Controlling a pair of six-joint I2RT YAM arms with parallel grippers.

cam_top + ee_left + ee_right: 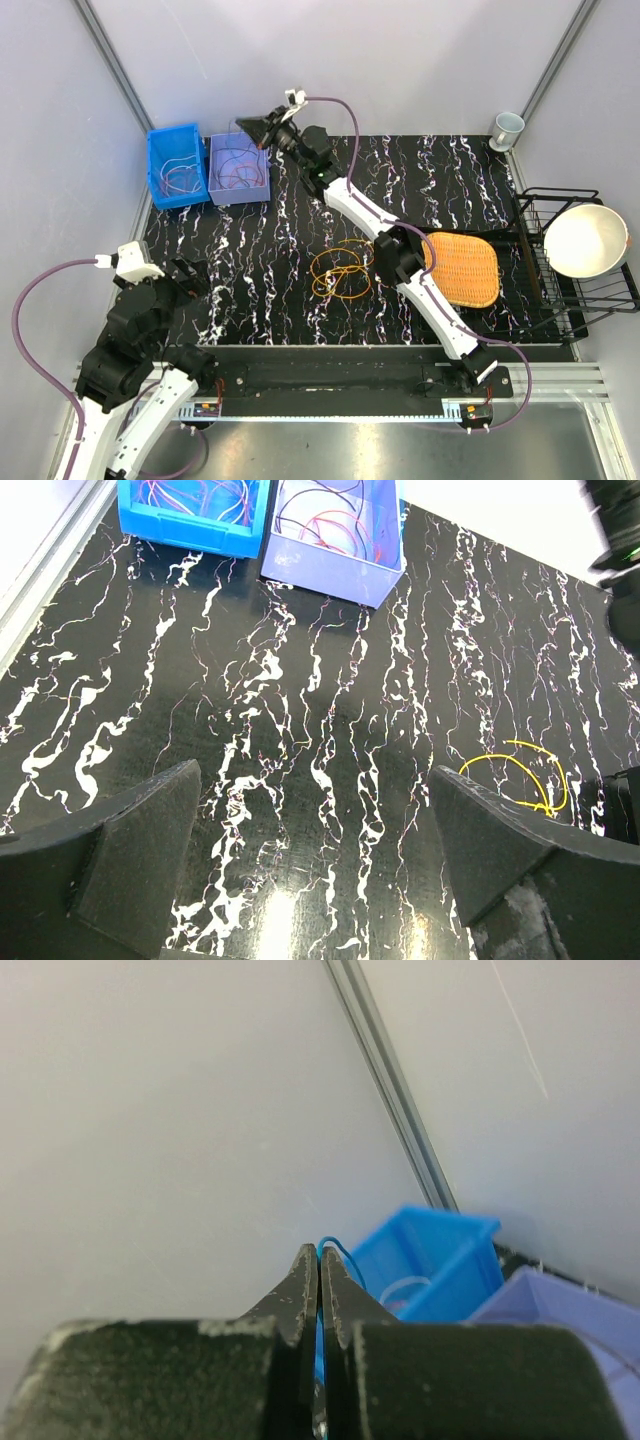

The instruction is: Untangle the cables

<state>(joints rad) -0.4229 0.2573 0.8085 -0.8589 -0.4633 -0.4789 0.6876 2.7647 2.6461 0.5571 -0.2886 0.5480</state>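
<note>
Two bins at upper left of the top view: blue bin (160, 190) with whitish cables (178, 172), lavender bin (258, 190) right beside it with reddish cables (240, 170). Right hand (318, 1252) above the lavender bin, clamped shut on one thin blue cable (338, 1250). Left hand (312, 770) spread wide, holding nothing, over bare tabletop (330, 680) at lower left. Orange loops (335, 270) and yellow loop (520, 775) tangled mid-tabletop, exact count unclear; right arm's elbow just beside them. One wicker tray (465, 270), one dish rack (540, 200) with one white bowl (585, 240), one cup (507, 127).
</note>
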